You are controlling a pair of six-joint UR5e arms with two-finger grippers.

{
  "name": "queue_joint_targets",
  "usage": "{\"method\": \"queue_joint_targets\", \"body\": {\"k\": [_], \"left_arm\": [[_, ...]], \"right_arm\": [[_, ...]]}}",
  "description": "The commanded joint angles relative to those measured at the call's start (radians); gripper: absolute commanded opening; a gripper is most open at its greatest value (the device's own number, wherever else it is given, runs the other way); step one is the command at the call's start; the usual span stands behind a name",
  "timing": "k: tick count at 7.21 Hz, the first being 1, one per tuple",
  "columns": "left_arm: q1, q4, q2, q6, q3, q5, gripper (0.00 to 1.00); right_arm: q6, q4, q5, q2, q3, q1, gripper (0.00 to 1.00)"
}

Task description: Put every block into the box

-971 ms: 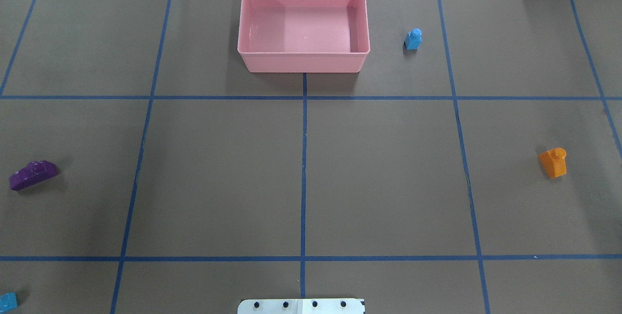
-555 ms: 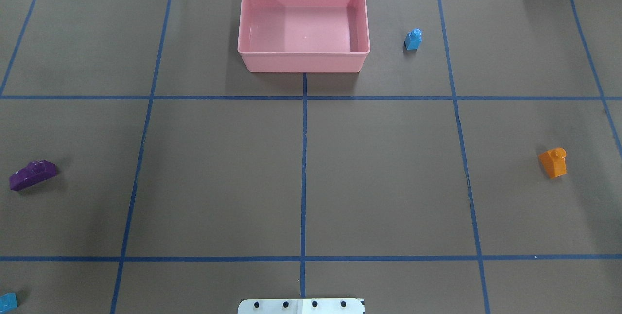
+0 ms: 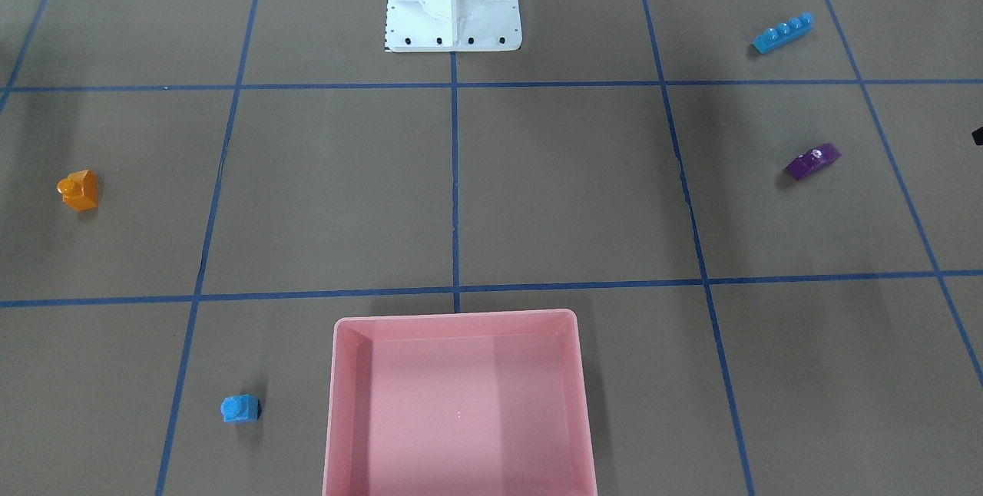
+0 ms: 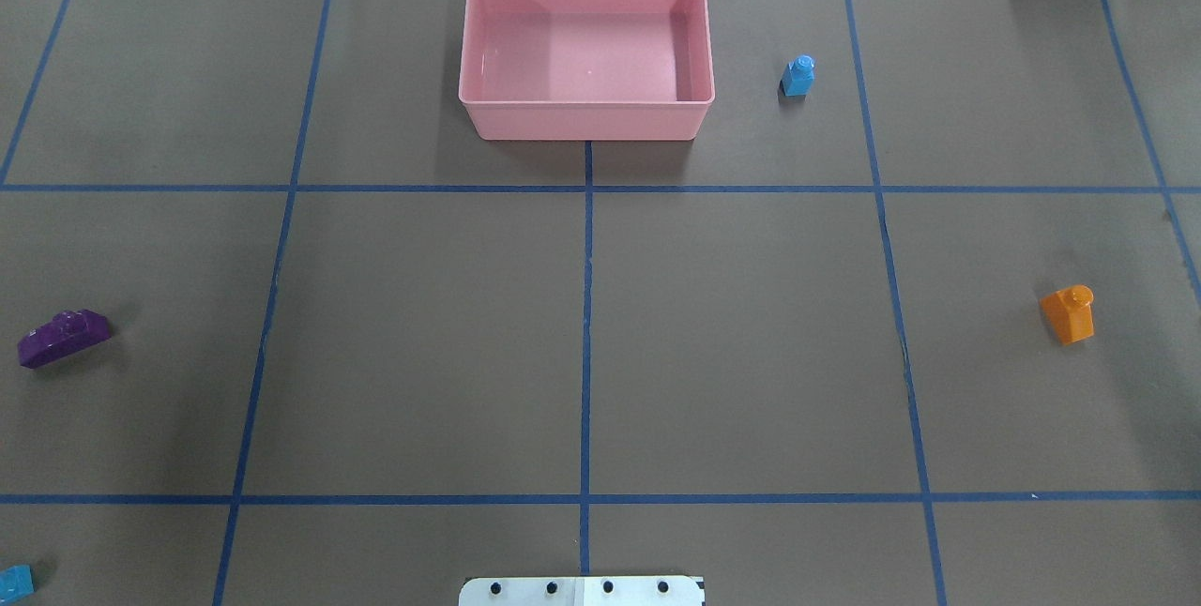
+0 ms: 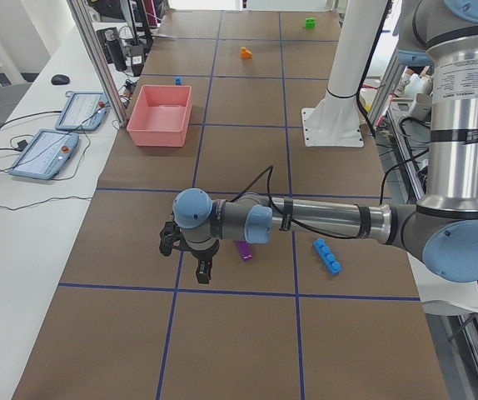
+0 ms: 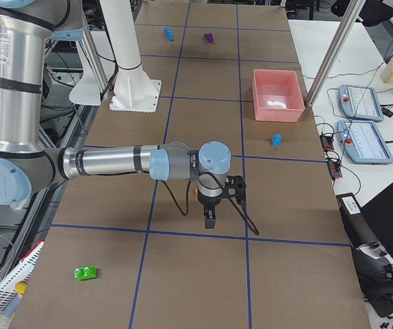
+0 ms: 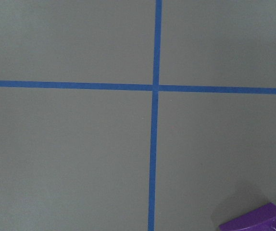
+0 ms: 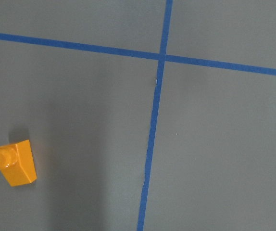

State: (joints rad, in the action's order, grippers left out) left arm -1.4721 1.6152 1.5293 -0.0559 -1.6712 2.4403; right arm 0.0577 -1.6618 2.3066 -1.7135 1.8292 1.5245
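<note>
The pink box (image 4: pixel 586 123) stands empty at the far middle of the table. Near its right side sits a tiny blue block (image 4: pixel 798 75). An orange sloped block (image 4: pixel 1069 313) lies at the right, and the right wrist view shows it at lower left (image 8: pixel 14 162). At the left lies a purple sloped block (image 4: pixel 64 336), and a long blue block (image 3: pixel 782 33) lies nearer the robot. A green block (image 6: pixel 85 273) rests beyond the orange one. My left gripper (image 5: pixel 199 265) hangs beside the purple block (image 5: pixel 244 250). My right gripper (image 6: pixel 210 218) hangs high over the table. I cannot tell whether either is open or shut.
The white robot base (image 4: pixel 582 590) stands at the near middle edge. Blue tape lines divide the brown table cover into squares. Control tablets (image 5: pixel 46 154) lie on a white side table past the box. A white basket (image 6: pixel 5 295) sits off the table's right end.
</note>
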Motion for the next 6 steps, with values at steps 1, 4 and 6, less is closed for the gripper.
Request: {"method": "queue_joint_targets", "body": {"k": [1,4,6], "left_arm": [[0.117,0.093,0.003,-0.004,-0.045,0.003,1.0],[0.339,0.435,-0.075,0.01,-0.068,-0.134,0.99],[0.511,0.526,-0.107,0.086,-0.062,-0.291,0.99]], "right_arm": [[-0.002,-0.003,0.032,-0.008,-0.004,-0.001,1.0],[0.005,0.098,0.175,-0.012,-0.01,-0.03,1.0],[-0.005,0.167,0.175,-0.006,-0.013,-0.107,1.0]]}}
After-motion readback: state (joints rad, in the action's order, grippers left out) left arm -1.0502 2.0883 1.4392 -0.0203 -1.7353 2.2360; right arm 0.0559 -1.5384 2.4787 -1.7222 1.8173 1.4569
